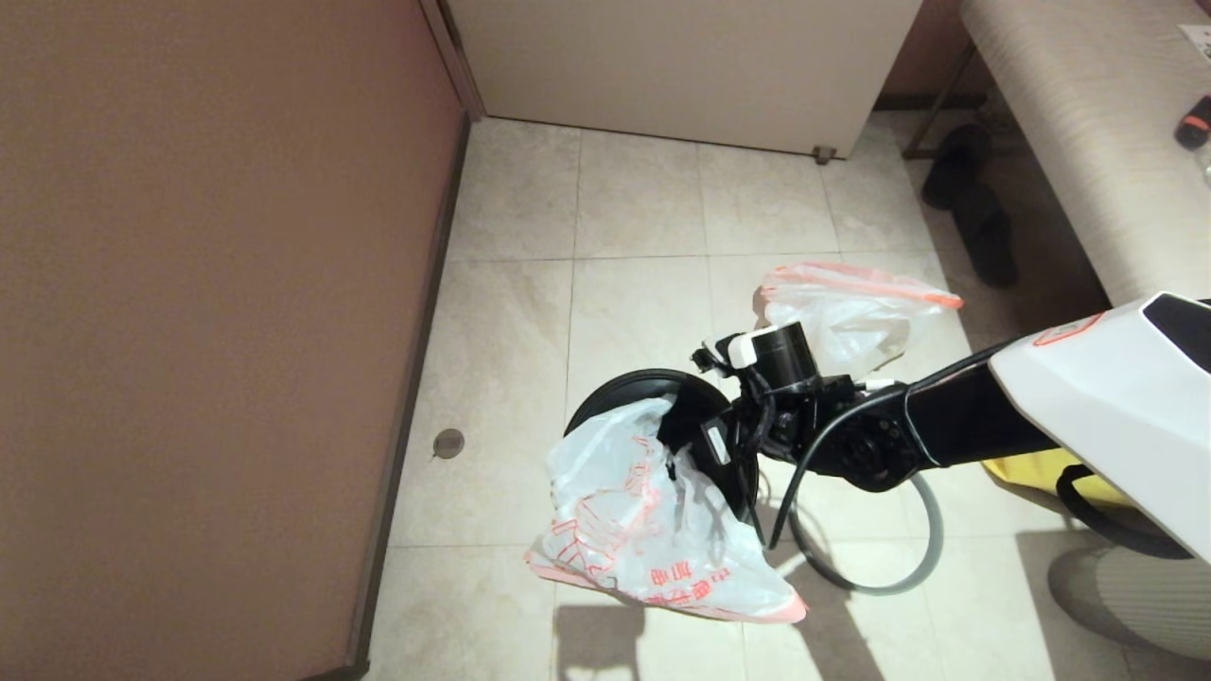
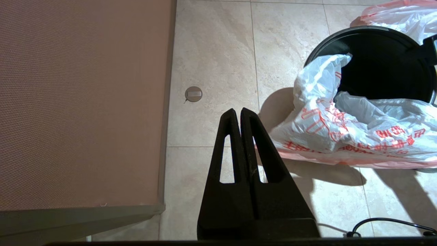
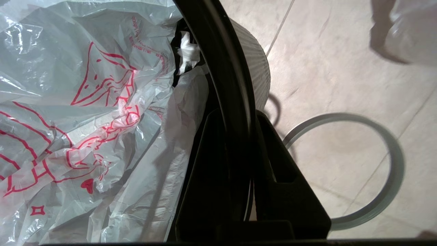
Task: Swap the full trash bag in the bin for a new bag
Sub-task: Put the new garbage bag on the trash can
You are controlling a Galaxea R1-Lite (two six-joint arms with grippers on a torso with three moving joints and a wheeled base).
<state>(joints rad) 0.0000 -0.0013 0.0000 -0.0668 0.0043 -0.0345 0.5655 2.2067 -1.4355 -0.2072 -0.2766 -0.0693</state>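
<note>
The black bin [image 1: 620,386] stands on the tiled floor. My right gripper [image 1: 700,437] is shut on the bin's rim [image 3: 227,68], with one finger inside and one outside the ribbed wall. The new bag [image 1: 634,515], white with red cartoon print [image 3: 85,119], is draped over the bin's near side and hangs above the floor. The full trash bag [image 1: 851,312], with its orange band, lies on the floor just beyond the bin. My left gripper [image 2: 238,111] hangs shut and empty above the floor, left of the bin [image 2: 375,68] and the new bag [image 2: 341,130].
The grey rim ring [image 1: 932,539] lies flat on the tiles right of the bin. A yellow fabric bag [image 1: 1041,468] sits under my right arm. A brown wall [image 1: 189,284] runs along the left, a white cabinet [image 1: 681,66] at the back, dark slippers [image 1: 974,208] by the bench.
</note>
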